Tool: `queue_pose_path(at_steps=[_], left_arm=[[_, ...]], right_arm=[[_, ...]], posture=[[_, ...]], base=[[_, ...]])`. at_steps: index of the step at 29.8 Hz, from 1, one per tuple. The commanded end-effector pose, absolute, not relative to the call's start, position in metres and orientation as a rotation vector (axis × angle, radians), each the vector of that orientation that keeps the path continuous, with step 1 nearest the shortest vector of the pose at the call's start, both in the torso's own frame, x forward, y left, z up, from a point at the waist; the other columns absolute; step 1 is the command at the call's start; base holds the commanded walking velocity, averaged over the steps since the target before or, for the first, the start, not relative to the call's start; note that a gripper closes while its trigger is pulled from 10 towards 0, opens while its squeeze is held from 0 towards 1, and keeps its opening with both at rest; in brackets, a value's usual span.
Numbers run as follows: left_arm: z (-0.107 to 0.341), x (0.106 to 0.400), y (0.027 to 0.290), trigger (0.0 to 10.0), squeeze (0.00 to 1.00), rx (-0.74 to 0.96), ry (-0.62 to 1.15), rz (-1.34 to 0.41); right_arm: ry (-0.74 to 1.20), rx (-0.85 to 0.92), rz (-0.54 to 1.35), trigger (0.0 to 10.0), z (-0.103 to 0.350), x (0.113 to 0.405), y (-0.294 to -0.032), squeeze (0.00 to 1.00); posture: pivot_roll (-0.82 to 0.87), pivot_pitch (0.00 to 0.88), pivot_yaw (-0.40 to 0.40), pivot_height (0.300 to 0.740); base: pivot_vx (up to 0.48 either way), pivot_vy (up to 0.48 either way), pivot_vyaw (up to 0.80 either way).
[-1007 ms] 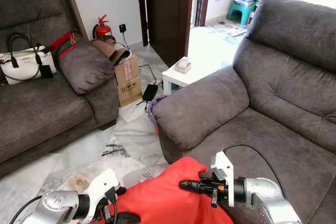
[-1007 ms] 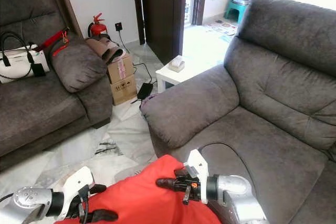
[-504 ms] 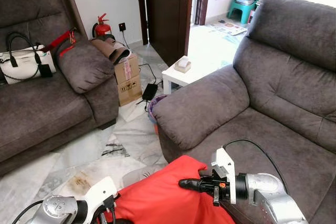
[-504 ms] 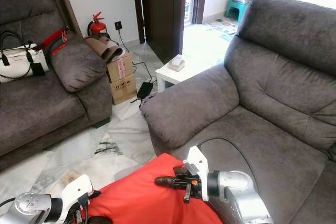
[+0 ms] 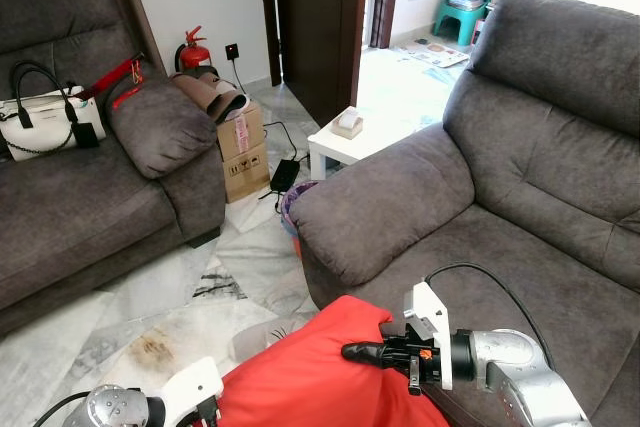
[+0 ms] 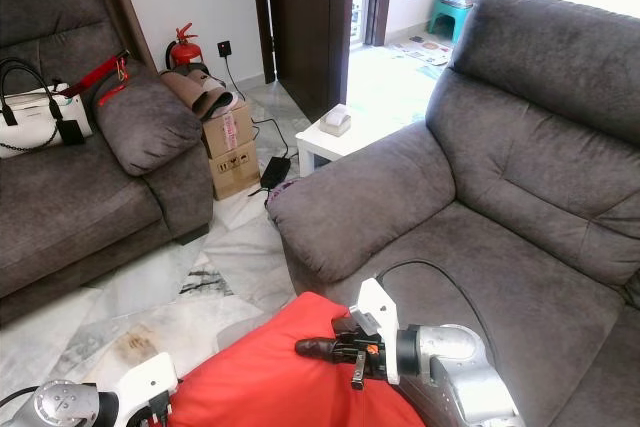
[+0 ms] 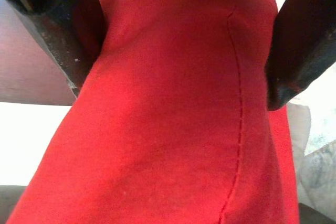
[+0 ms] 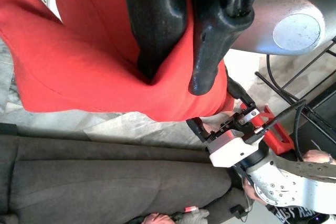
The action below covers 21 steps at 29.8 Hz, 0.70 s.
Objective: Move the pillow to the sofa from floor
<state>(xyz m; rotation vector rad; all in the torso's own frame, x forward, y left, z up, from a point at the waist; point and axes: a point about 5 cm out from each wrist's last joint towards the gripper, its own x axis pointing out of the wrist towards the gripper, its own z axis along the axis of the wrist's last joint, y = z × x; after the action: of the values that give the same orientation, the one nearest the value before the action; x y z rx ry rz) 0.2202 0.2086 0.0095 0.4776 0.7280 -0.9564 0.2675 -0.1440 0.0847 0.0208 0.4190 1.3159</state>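
1. One red pillow [image 5: 310, 377] sits at the near edge of the head views, held up by the right arm, its right corner over the front edge of the near sofa [image 5: 520, 207] seat and the rest of it above the marble floor [image 5: 170, 297]
2. The right gripper [image 5: 352, 351] lies on the pillow's upper right part, black fingers pointing to the robot's left; in the right wrist view the two fingers [image 8: 157, 19] are drawn close together with a fold of the red cloth pinched between them
3. The left gripper [image 7: 178, 45] is at the pillow's lower left; the left wrist view shows its two fingers spread to either side of the red fabric, open around it, not yet gripping the pillow
4. Two grey sofas are in the room: the near one to the right and a second sofa [image 5: 70, 197] to the left, well apart across the floor
5. On the second sofa rests one white handbag [image 5: 45, 117] with black straps
6. Beyond stand two stacked cardboard boxes [image 5: 243, 152], one white side table [image 5: 345, 142], one red fire extinguisher [image 5: 195, 50] and one dark door [image 5: 315, 17]
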Motion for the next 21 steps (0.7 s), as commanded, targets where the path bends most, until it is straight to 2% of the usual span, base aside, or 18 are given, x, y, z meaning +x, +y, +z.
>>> queue_pose_path(at_steps=[1,6,7,8,9,11,12,13,21], left_arm=[[0.0044,0.2201,0.2184,10.0,0.00,0.514,0.773,-0.902],[0.0036,0.2238,0.2161,10.0,0.00,0.512,0.750,-0.887],[0.0030,0.2239,0.2156,9.5,0.00,0.510,0.748,-0.887],[0.0028,0.2239,0.2153,9.5,0.00,0.508,0.747,-0.886],[0.0024,0.2241,0.2146,6.1,0.00,0.507,0.744,-0.884],[0.0021,0.2243,0.2142,3.5,0.00,0.503,0.742,-0.882],[0.0021,0.2244,0.2141,0.9,0.00,0.500,0.740,-0.880],[0.0019,0.2243,0.2138,0.0,0.00,0.494,0.740,-0.879],[0.0021,0.2251,0.2117,0.0,0.00,0.480,0.735,-0.888]], right_arm=[[0.246,0.014,1.387,10.0,0.1148,0.2727,-0.1343,0.00],[0.243,0.020,1.388,10.0,0.1151,0.2721,-0.1324,0.00],[0.243,0.021,1.388,10.0,0.1150,0.2720,-0.1325,0.00],[0.243,0.021,1.389,10.0,0.1149,0.2719,-0.1325,0.00],[0.245,0.020,1.387,10.0,0.1146,0.2720,-0.1330,0.00],[0.246,0.020,1.386,10.0,0.1143,0.2720,-0.1335,0.00],[0.247,0.019,1.385,10.0,0.1143,0.2720,-0.1337,0.00],[0.247,0.019,1.385,10.0,0.1143,0.2720,-0.1339,0.00],[0.248,0.024,1.376,10.0,0.1130,0.2741,-0.1348,0.00]], posture=[[0.12,0.058,0.010,0.740],[0.11,0.054,0.009,0.740],[0.11,0.054,0.008,0.740],[0.11,0.054,0.008,0.740],[0.11,0.054,0.007,0.740],[0.11,0.054,0.006,0.740],[0.11,0.054,0.006,0.740],[0.11,0.054,0.006,0.740],[0.11,0.050,0.004,0.740]], base=[[0.000,0.000,0.00],[0.000,0.000,0.00],[0.000,0.000,0.00],[0.000,0.000,0.00],[0.000,0.000,0.00],[0.000,0.000,0.00],[0.000,0.000,0.00],[0.000,0.000,0.00],[0.000,0.000,0.00]])
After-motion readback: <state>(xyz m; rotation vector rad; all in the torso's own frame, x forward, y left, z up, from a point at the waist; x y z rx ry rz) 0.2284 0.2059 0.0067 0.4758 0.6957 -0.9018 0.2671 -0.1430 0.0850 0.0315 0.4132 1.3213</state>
